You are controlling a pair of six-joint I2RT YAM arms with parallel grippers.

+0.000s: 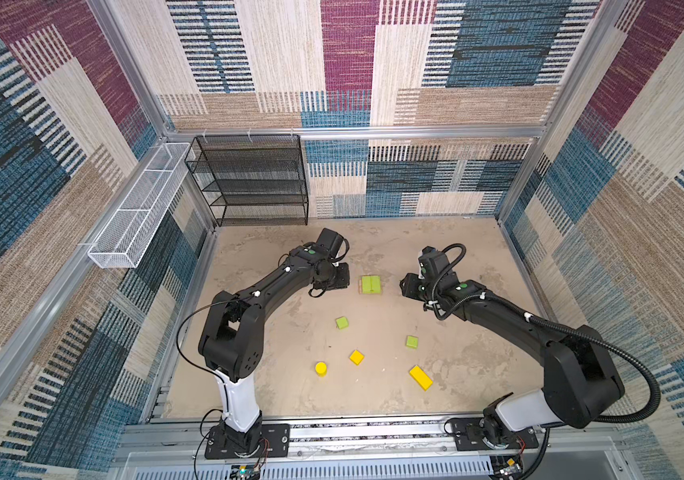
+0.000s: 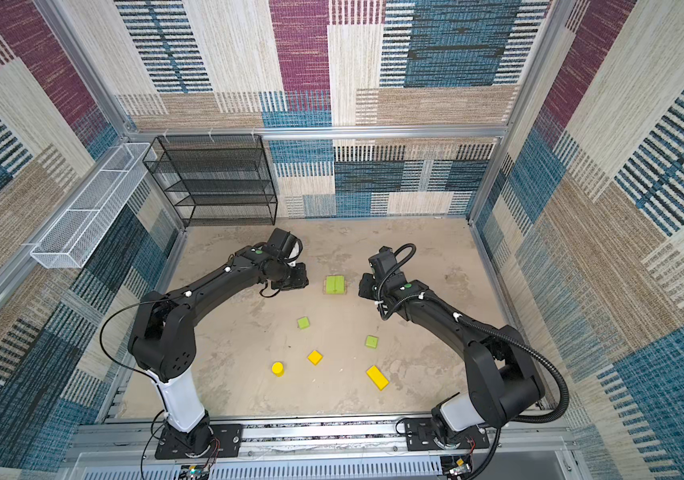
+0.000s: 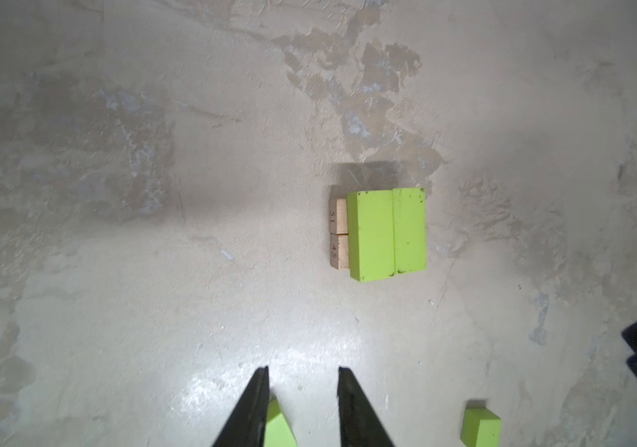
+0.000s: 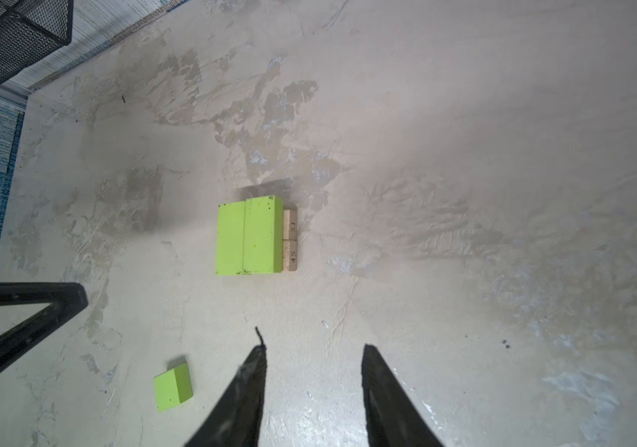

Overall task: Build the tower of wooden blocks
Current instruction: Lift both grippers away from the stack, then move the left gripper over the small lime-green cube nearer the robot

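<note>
I see tower point(image 1: 370, 285) near centre of table point(image 1: 477, 332): two long lime-green blocks point(image 3: 386, 232) side by side on two tan planks point(image 3: 339, 234). Left gripper point(image 3: 303, 369) at 9 o'clock of tower, fingers apart, grasping nothing. Right gripper point(image 4: 313, 348) at 3 o'clock, fingers released, also empty. Both clear of tower. Loose blocks: left green cube point(image 1: 342, 322) and yellow cylinder point(image 1: 321, 368) at 7 o'clock, yellow cube point(image 1: 356, 357) at 6, right green cube point(image 1: 412, 342) and yellow bar point(image 1: 421, 377) at 5.
</note>
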